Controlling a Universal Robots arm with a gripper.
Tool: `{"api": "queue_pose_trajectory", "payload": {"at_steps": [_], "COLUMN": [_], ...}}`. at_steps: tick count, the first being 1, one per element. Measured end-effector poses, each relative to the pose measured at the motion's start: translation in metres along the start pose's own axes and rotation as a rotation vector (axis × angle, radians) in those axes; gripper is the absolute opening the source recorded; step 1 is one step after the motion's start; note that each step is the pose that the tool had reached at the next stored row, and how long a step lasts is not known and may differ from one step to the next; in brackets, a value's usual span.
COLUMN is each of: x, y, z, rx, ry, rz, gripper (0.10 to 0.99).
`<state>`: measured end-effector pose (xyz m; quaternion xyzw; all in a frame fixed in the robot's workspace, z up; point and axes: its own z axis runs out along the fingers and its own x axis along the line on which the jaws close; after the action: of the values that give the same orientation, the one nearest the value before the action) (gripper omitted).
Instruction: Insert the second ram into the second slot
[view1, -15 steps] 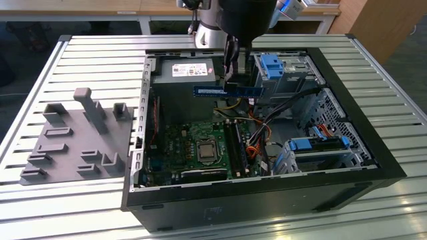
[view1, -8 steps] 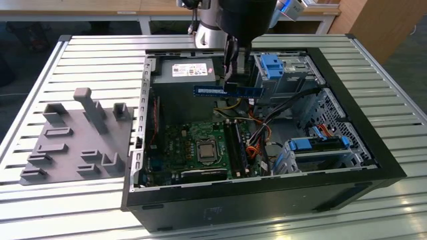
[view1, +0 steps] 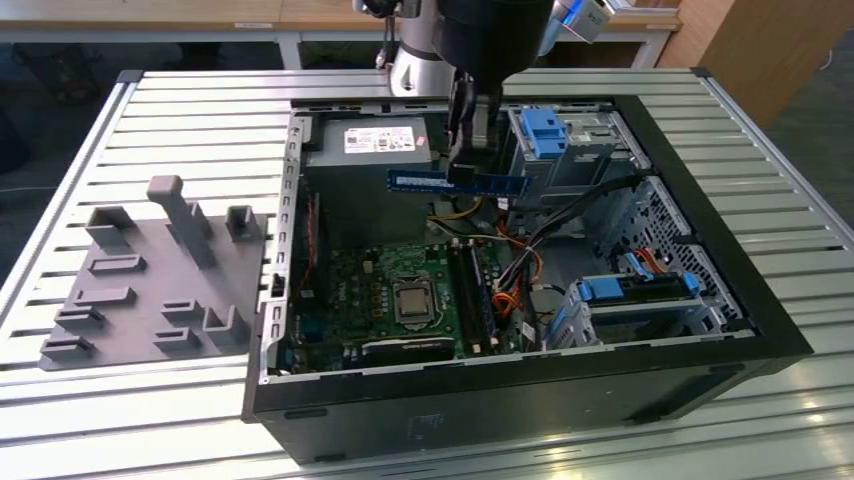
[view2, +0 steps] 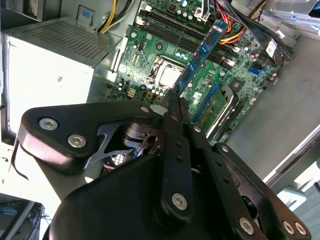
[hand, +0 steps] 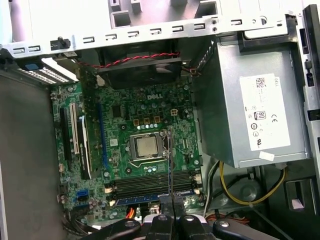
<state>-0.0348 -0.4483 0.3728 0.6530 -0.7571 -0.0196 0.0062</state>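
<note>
The black metal tool (view1: 462, 170) is clamped shut on the ram (view1: 420, 180), a thin, flat blue board with dark chips, held on edge in the air above the green motherboard (view1: 360, 290) and apart from its long black slots (hand: 150, 182). The open black case (view1: 534, 390) lies on a ribbed aluminium tabletop (view1: 160, 100). A grey metal power supply (view1: 334, 160) carries a white printed label (view1: 380, 140). Orange and red cables (view1: 514, 268) lie beside the slots; a grey pegged plate (view1: 147, 290) sits outside the case.
</note>
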Motion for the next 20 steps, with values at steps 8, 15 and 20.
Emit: {"api": "queue_pose_trajectory", "payload": {"at_steps": [8, 15, 20], "x": [0.0000, 0.0000, 0.0000], "y": [0.0000, 0.0000, 0.0000], "z": [0.0000, 0.0000, 0.0000], "rx": [0.000, 0.001, 0.001], "ry": [-0.0011, -0.0021, -0.0027], "rz": [0.028, 0.054, 0.072], "gripper": [0.122, 0.122, 0.122]}}
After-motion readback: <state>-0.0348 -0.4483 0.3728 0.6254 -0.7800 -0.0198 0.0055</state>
